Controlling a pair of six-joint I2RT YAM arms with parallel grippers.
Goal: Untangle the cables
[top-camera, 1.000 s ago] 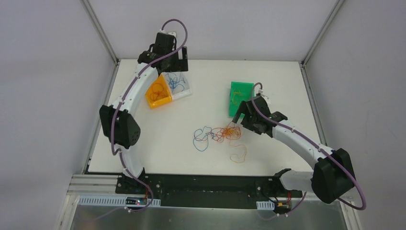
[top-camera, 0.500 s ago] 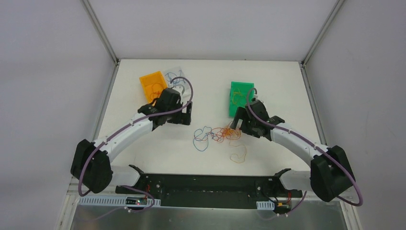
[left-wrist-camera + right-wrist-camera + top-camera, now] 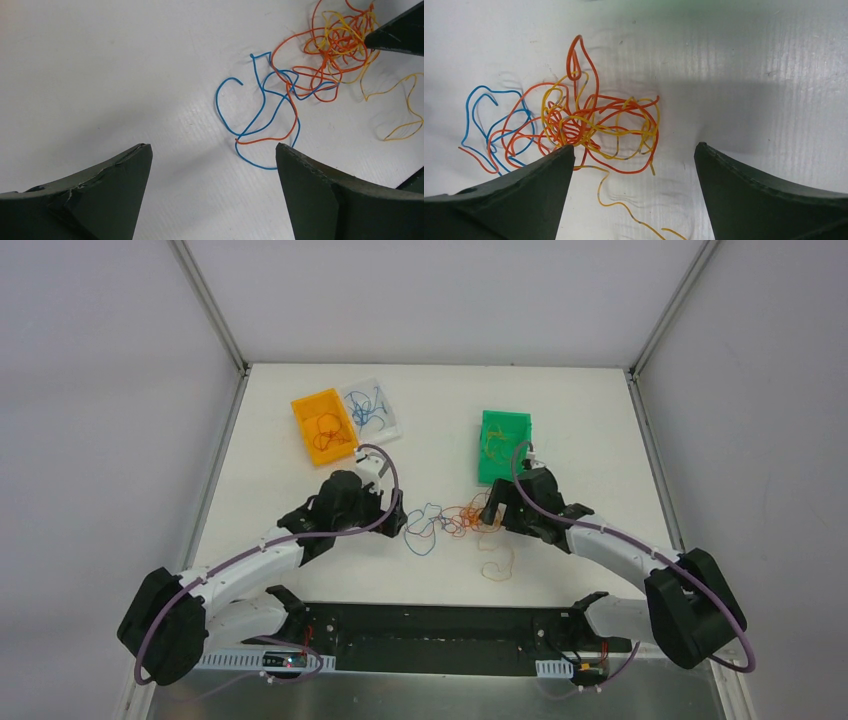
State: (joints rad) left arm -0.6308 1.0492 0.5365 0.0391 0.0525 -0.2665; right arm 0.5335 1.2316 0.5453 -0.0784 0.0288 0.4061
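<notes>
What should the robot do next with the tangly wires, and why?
Probably lower the left gripper onto the blue cable and pinch it. Both grippers are open and empty; the blue loops lie just ahead of the left one, at the pile's loose edge, while the right gripper hovers over the dense orange and yellow knot.

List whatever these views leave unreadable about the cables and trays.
- Top external: which strands lie on top in the cable tangle, too small.
- Right wrist: the yellow cable's tail, cut off by the bottom edge.
- Top external: how many strands lie in the green tray, too small.
</notes>
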